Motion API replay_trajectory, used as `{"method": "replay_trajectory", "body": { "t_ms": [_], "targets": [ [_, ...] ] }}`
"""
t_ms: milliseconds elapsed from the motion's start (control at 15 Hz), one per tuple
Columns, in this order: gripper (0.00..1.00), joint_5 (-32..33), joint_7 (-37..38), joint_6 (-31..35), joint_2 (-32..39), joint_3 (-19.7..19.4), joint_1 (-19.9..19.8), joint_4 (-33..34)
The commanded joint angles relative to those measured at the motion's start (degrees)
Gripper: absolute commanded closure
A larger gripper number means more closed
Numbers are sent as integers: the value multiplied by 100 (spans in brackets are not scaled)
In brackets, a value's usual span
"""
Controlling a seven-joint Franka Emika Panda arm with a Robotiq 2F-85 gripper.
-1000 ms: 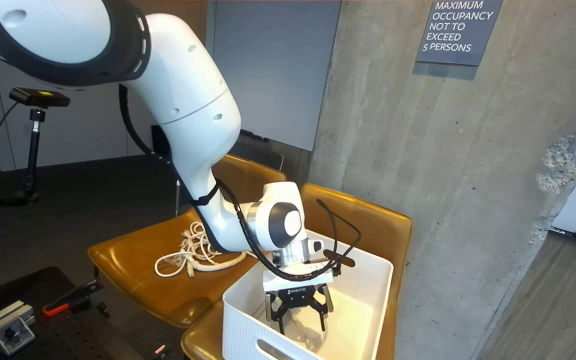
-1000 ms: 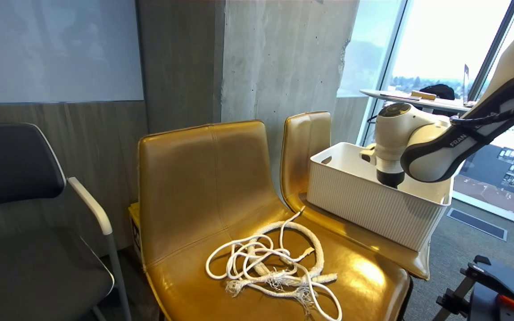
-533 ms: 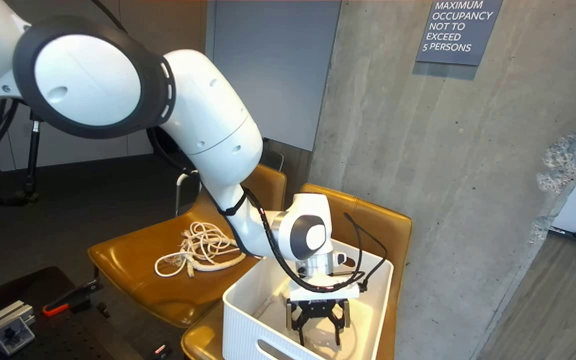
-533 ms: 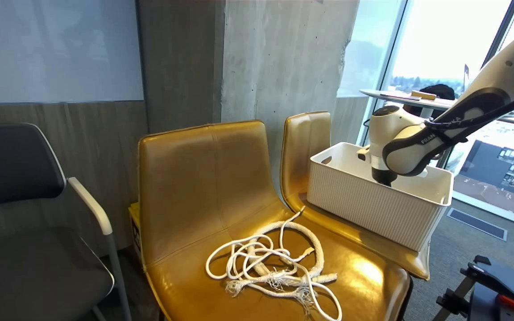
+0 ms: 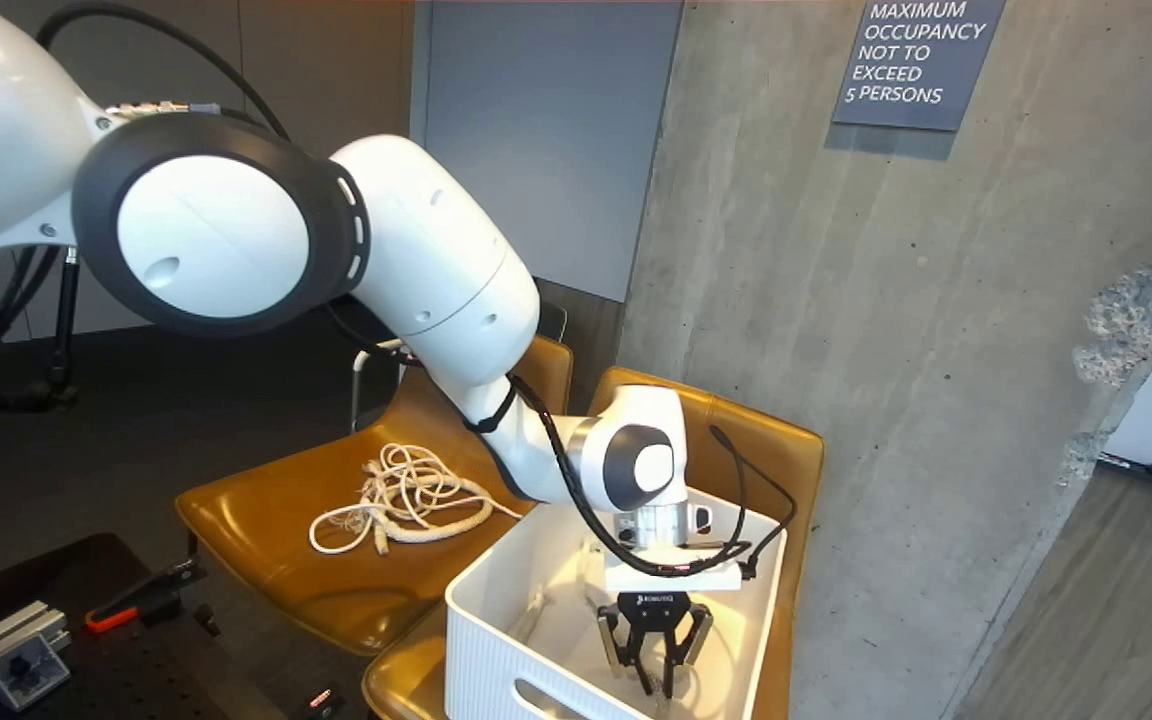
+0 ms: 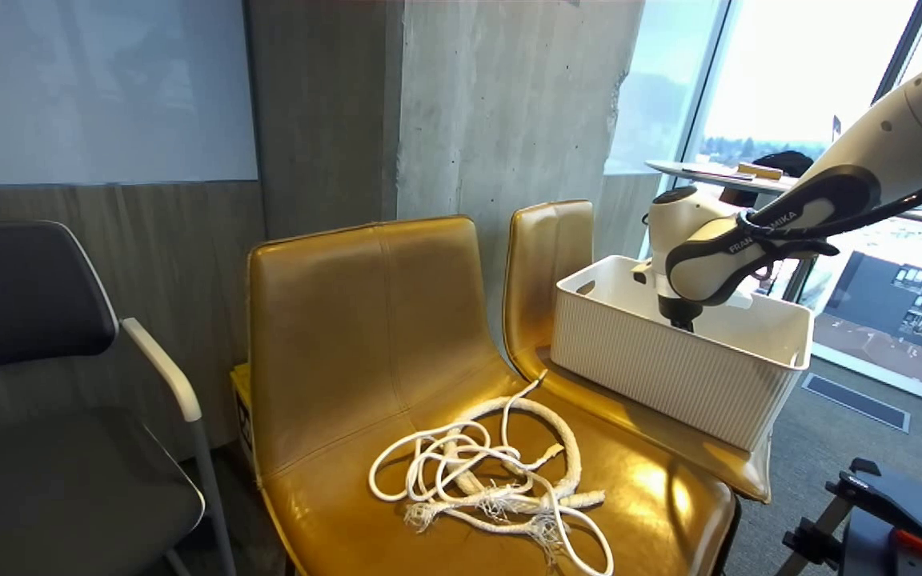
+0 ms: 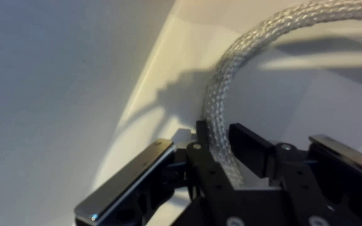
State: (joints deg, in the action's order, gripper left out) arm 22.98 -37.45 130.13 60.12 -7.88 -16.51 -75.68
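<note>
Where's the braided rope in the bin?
In the wrist view, the braided rope arcs from upper right to the pincer, between its fingers, right of the bin wall.

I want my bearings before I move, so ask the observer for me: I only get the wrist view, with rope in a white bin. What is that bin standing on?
Observer: The white bin stands on the seat of a brown chair.
Operator: Is there more rope outside it?
Observer: Yes, a tangle of white rope lies on the neighbouring chair, seen in both exterior views.
</note>
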Motion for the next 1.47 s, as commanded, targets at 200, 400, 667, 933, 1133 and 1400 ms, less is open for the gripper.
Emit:
{"method": "replay_trajectory", "body": {
  "t_ms": [200,400,667,933,1133,1400],
  "targets": [
    [96,-221,-159,-456,142,109,-17,559],
    [96,-207,-101,-424,-93,123,112,534],
    [96,-49,37,-278,-492,12,356,426],
    [96,225,244,-81,-1033,-83,764,192],
    [96,563,511,5,-1393,-117,1177,52],
    [96,1218,1272,131,-2024,-115,1959,-500]
  ]
}}
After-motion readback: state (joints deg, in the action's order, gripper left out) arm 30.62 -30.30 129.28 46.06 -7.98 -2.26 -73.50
